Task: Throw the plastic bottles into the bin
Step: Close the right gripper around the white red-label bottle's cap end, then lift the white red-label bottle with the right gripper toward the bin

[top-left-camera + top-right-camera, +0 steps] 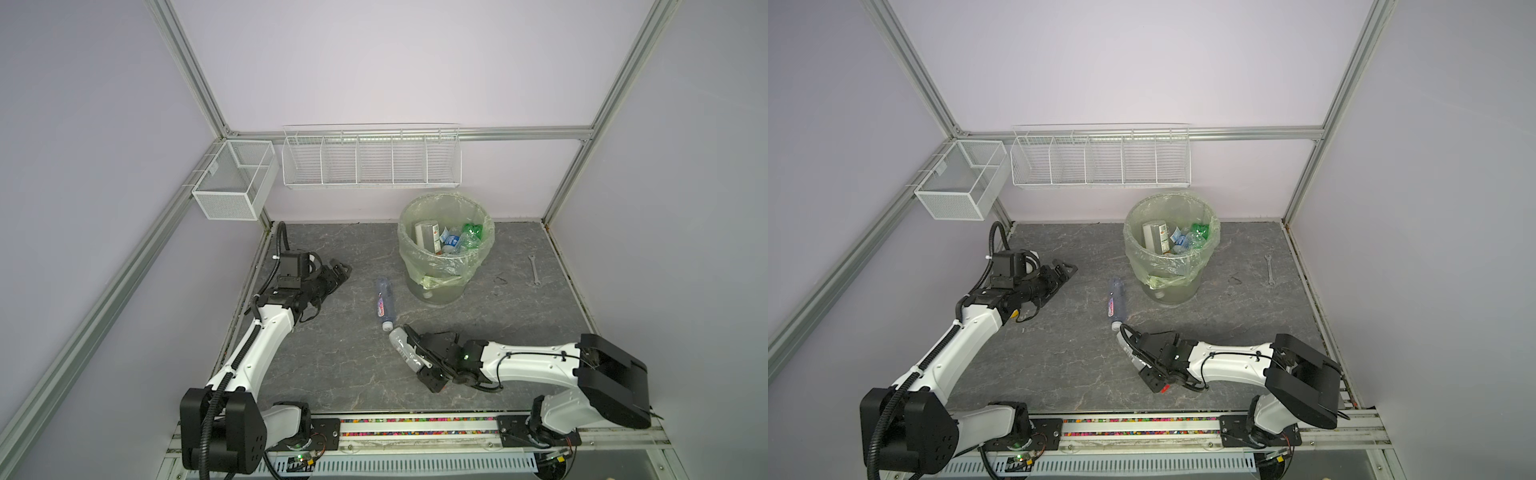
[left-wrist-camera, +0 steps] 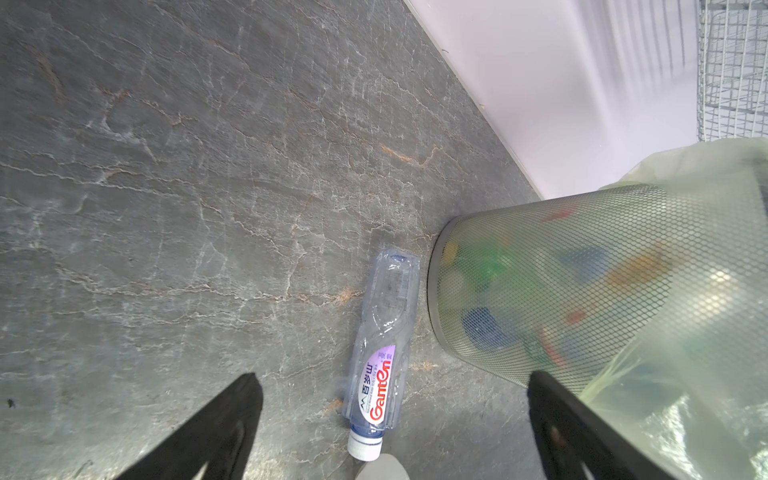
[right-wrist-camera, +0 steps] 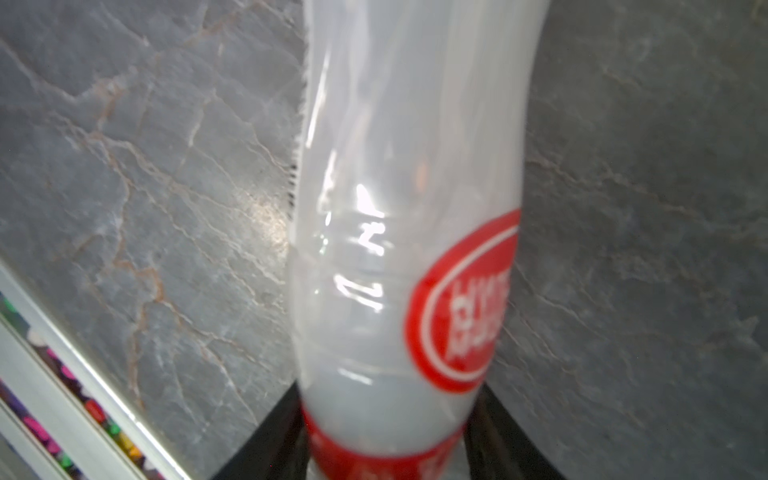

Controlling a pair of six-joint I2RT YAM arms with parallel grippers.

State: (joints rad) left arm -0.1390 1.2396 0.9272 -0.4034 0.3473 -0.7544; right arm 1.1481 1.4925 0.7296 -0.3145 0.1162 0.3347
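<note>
Top views, bin: I see the bin [image 1: 415, 286] [image 1: 1169, 291] standing at the back of the grey table [image 1: 332, 365], lined with a pale green bag.
Top views, thrown bottles: several bottles [image 1: 455, 241] lie inside the bin, one of them green.
Top views, purple-label bottle: the purple-label bottle [image 1: 384, 303] [image 1: 1116, 305] lies flat on the table just beside the bin, on its left, with the cap toward the front edge.
Top views, red-label bottle: the red-label bottle [image 1: 401, 343] [image 1: 1128, 353] is nearer the front, with one end close to the other bottle's cap.
Top views, right gripper: the right gripper [image 1: 415, 353] reaches in low from the right with a finger on each side of the red-label bottle.
Top views, left gripper: the left gripper [image 1: 338, 272] [image 1: 1065, 270] is at the left of the table, well apart from both bottles.
Top views, wrench: a wrench [image 1: 534, 270] lies on the table to the right of the bin, apart from it.
Left wrist, fingers: I see the fingers [image 2: 216, 428] spread wide with nothing in them.
Left wrist, bottle: the purple-label bottle [image 2: 380, 353] lies ahead, touching neither finger, its base just beside the bin's mesh wall [image 2: 540, 291].
Right wrist, fingers: the fingers [image 3: 274, 449] press on both sides of the red-label bottle [image 3: 395, 208], clamped on it.
Right wrist, lift: the picture is blurred and I cannot tell whether the bottle is off the table.
</note>
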